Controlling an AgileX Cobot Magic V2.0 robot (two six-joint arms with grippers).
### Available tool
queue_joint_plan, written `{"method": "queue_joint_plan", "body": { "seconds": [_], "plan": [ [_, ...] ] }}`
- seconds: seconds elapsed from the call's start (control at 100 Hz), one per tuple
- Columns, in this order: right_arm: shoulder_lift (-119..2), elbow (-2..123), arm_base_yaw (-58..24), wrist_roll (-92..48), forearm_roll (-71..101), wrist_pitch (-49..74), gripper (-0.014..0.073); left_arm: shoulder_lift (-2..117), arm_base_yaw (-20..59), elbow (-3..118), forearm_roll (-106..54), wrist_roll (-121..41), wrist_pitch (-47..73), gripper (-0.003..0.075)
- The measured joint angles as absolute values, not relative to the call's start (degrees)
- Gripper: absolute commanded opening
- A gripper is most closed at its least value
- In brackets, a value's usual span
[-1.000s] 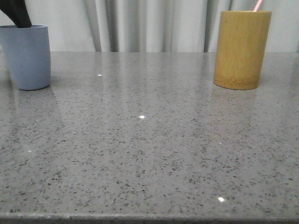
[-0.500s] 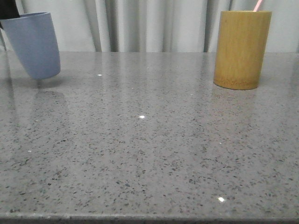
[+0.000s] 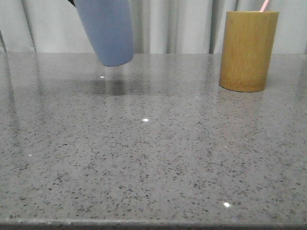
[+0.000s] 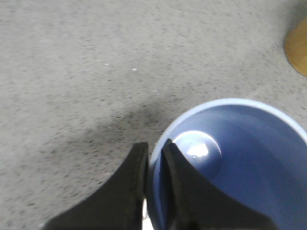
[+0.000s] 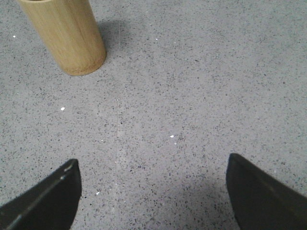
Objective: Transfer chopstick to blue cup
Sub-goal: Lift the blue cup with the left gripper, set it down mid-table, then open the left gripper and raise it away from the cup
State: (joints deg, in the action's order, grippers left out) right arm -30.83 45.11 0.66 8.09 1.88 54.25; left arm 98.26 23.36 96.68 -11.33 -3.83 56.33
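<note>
The table (image 3: 153, 158) is a grey speckled stone slab with small glints of light on it, running back to a pale pleated curtain (image 3: 182, 26).

The bamboo holder (image 3: 248, 50) is a yellow-brown cylinder standing upright at the far right of the table; the right wrist view sees it (image 5: 67, 36) from above, tilted in the picture, with bare table around its foot.

The blue cup (image 3: 106, 31) is a smooth, matte grey-blue tumbler without a handle, narrowing to a rounded base. It hangs in the air above the far left-centre of the table, leaning, its base clear of the surface and a soft shadow on the stone beneath it. From the left wrist view its inside (image 4: 230, 167) is a deeper blue with a bright sheen at the bottom and nothing in it.

The left hand (image 4: 154, 167) is clamped on the blue cup's rim, one dark finger inside the wall and one outside, pressed close together.

The right hand (image 5: 152, 191) hangs above bare table with its two dark fingers spread wide and nothing between them.

The chopstick (image 3: 264, 5) is a thin pale pink stick; just its tip pokes up, slanting, out of the bamboo holder at the top of the front view.
</note>
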Motion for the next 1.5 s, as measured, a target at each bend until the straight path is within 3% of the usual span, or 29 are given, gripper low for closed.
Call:
{"method": "queue_joint_plan", "body": {
  "seconds": [0.69, 0.83, 1.01, 1.08, 1.17, 1.5],
  "plan": [
    [-30.83, 45.11, 0.66, 8.09, 1.88, 54.12, 0.0615, 104.81, 27.41, 97.44, -11.30, -3.79, 56.00, -0.0012],
    [-30.83, 45.11, 0.66, 8.09, 1.88, 54.02, 0.0615, 104.81, 27.86, 97.44, -11.19, -3.79, 56.00, 0.0100],
    [-30.83, 45.11, 0.66, 8.09, 1.88, 54.02, 0.0615, 104.85, 28.37, 97.44, -11.19, -3.79, 56.11, 0.0370],
    [-30.83, 45.11, 0.66, 8.09, 1.88, 54.02, 0.0615, 104.85, 28.49, 97.44, -11.19, -3.79, 56.11, 0.0436],
    [-30.83, 45.11, 0.66, 8.09, 1.88, 54.02, 0.0615, 104.85, 28.49, 97.99, -11.61, -3.79, 56.34, 0.0467],
    [-30.83, 45.11, 0.66, 8.19, 1.88, 54.00, 0.0615, 104.85, 28.49, 103.81, -12.44, -3.39, 61.81, 0.0464]
  ]
}}
